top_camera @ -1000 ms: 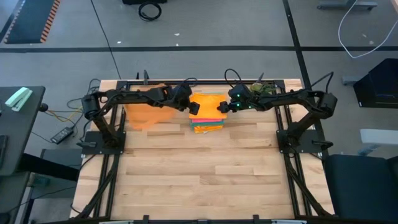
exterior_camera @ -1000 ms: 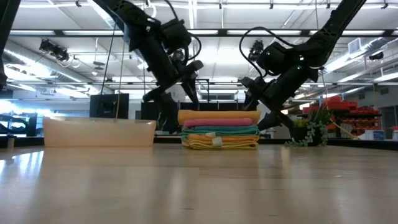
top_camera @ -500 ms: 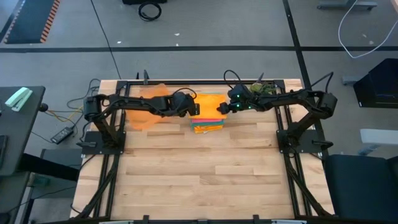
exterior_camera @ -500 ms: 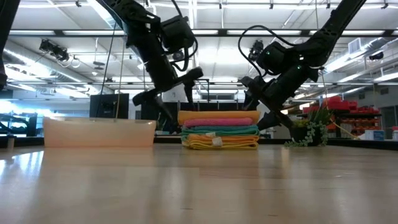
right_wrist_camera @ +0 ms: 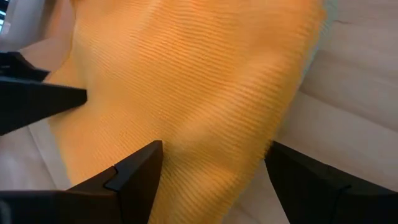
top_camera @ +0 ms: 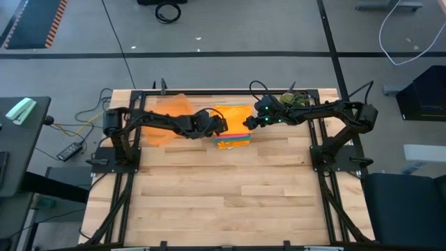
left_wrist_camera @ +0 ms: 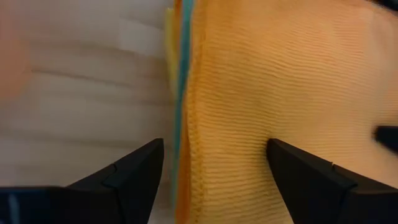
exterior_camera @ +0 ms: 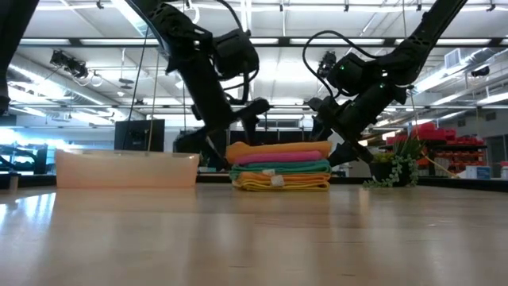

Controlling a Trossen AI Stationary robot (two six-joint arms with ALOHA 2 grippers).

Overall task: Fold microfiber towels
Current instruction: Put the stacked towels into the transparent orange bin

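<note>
A stack of folded microfiber towels (top_camera: 233, 141) lies at the table's far middle, yellow at the bottom (exterior_camera: 279, 181), then teal and pink, with an orange towel (top_camera: 233, 113) on top. My left gripper (top_camera: 221, 126) is open at the stack's left edge; in its wrist view one finger (left_wrist_camera: 121, 180) is over bare wood and the other (left_wrist_camera: 317, 180) over the orange towel (left_wrist_camera: 273, 93). My right gripper (top_camera: 248, 123) is open at the stack's right edge, slanting down over the orange towel (right_wrist_camera: 186, 74). My left gripper presses on the orange towel; I see no touch by my right.
A translucent orange tray (top_camera: 166, 125) stands left of the stack, under the left arm, and shows as a pale box (exterior_camera: 127, 168) in the low view. A small green plant (exterior_camera: 394, 168) sits at the far right. Bare wood (top_camera: 230, 202) fills the near half.
My left gripper has moved toward the table's near edge and down to the stack's left edge, and has rolled about its own axis so its fingers stand one above the other. The top orange towel has shifted a little toward the near edge; my right gripper has kept still.
</note>
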